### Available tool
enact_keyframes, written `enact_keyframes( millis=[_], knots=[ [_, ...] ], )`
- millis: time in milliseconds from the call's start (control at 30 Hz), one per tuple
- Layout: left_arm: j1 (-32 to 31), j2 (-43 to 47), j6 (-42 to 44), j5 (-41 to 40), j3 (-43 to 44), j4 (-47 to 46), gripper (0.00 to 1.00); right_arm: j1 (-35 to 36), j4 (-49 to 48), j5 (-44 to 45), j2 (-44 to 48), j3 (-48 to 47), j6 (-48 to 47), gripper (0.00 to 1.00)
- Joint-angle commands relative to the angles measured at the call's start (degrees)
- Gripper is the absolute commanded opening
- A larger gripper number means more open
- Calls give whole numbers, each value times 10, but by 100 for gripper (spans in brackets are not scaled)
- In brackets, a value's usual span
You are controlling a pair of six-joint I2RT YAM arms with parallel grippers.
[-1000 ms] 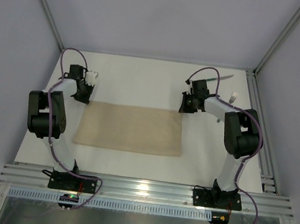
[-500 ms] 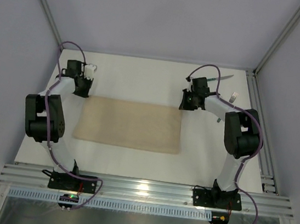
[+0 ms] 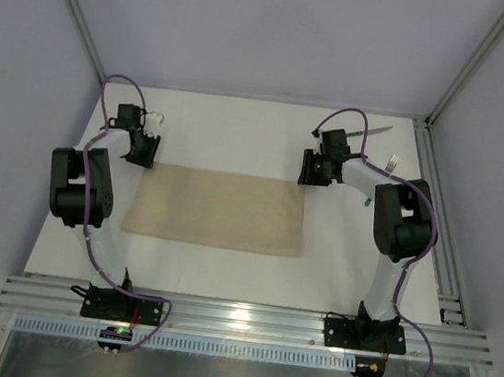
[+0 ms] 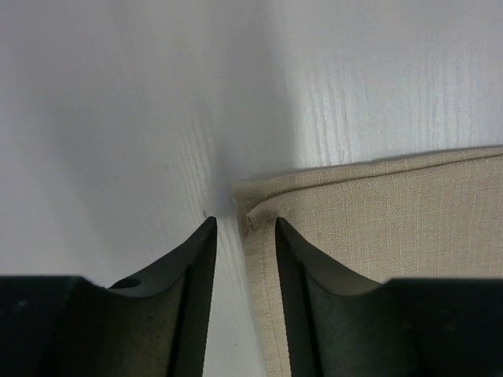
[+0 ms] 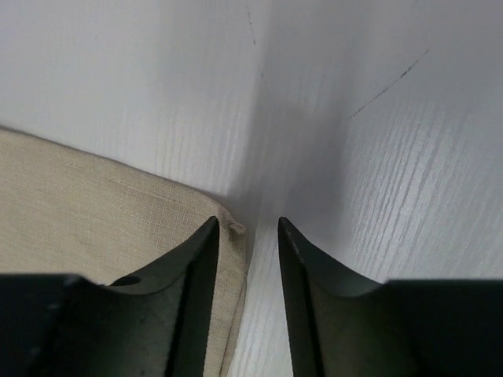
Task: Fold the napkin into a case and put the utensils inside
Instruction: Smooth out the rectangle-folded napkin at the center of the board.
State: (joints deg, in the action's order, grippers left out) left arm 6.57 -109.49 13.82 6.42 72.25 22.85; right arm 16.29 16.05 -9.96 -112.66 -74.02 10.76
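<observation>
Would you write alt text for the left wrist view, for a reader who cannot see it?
The left gripper hangs open over a corner of the beige napkin, its dark fingers parted with the corner between them. The napkin lies flat on the white table.

bright even light, soft grey shadows on the table (image 4: 118, 118) in both wrist views

White table (image 3: 232, 130): napkin (image 3: 219, 208), knife (image 3: 376, 130), fork (image 3: 391, 160)
</observation>
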Motion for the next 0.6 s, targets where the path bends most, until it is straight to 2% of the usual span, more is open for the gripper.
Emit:
enact_keyframes(
  millis=[0,67,167,200,267,367,400,433,533,567],
  knots=[
    [4,25,-10,-15,23,-32,39,-3,6,29,24,-24,-8,46],
    [4,43,-13,-23,23,-22,42,-2,14,51,55,-20,-11,55],
    [5,93,-20,-19,16,11,45,3,21,97,117,6,-11,58],
    [5,108,-19,-13,1,24,45,9,22,142,136,18,-11,58],
    [5,150,-6,13,-18,56,42,41,22,167,169,57,-13,57],
    [5,182,29,60,-53,154,31,110,36,171,216,95,-20,33],
    [4,186,37,70,-63,204,29,129,37,157,230,106,-20,28],
    [5,193,49,77,-89,226,27,147,33,111,233,113,-20,17],
    [5,205,80,75,-133,272,25,214,16,51,234,142,1,4],
    [4,213,84,68,-161,273,25,242,9,22,233,157,15,4]
  ],
)
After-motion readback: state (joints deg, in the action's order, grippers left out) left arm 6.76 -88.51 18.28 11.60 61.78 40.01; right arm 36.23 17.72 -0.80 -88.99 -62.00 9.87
